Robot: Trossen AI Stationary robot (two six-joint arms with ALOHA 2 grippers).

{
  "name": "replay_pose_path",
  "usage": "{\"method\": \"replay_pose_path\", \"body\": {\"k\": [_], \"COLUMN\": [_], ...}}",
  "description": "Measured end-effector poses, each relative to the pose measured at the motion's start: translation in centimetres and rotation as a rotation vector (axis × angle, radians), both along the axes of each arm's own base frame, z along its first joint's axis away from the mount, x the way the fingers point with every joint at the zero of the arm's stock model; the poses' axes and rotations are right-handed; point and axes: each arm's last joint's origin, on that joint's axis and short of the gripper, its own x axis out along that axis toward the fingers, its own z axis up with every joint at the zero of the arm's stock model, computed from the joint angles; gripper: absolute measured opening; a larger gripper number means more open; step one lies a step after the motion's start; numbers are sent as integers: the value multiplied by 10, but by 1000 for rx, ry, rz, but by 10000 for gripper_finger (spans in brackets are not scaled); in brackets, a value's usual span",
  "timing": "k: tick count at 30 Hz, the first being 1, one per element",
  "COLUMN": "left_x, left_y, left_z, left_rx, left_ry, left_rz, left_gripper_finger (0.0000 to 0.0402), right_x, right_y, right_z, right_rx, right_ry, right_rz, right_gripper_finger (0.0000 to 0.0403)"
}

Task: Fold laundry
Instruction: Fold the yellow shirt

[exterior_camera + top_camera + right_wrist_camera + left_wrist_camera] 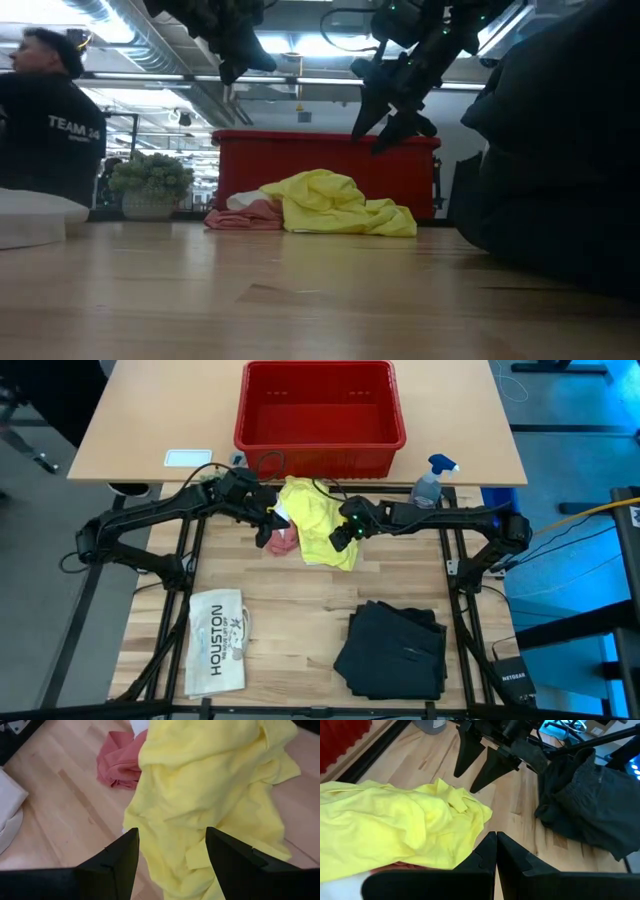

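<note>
high view: yellow t-shirt (pixel 318 520) crumpled at upper centre of the surface (pixel 290 630), pink cloth (pixel 283 541) touching its left edge, black trousers (pixel 395 650) heaped lower right; white item lower left reads "houston" (pixel 216 640); box at lower right edge reads "netgear" (pixel 512 683)

low view: person's dark shirt at left reads "team 24" (pixel 72 127)

left wrist view: left end effector (pixel 496 851) pressed together, empty, above the shirt

right wrist view: right end effector (pixel 172 854) spread over the shirt; best drop onto one edge, pinch a single layer, then spread flat
</note>
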Motion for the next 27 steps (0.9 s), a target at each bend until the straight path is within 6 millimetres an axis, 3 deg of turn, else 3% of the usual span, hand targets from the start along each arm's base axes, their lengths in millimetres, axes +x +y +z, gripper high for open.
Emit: {"method": "replay_pose_path", "body": {"k": [10,14,23,27], "left_x": [0,0,-1,-3], "left_y": [0,0,-1,-1], "left_z": [0,0,-4,-17], "left_rx": [4,8,16,1], "left_ry": [0,3,31,59], "left_rz": [0,-3,-18,-18], "left_gripper_finger": [0,0,0,0], "right_x": [2,0,5,12], "right_y": [-22,-26,-1,14], "right_z": [-10,-20,-23,-30], "right_rx": [32,103,42,-44], "right_ry": [-5,145,247,295], "right_rz": [-41,-26,173,263], "right_gripper_finger": [220,220,220,220]}}
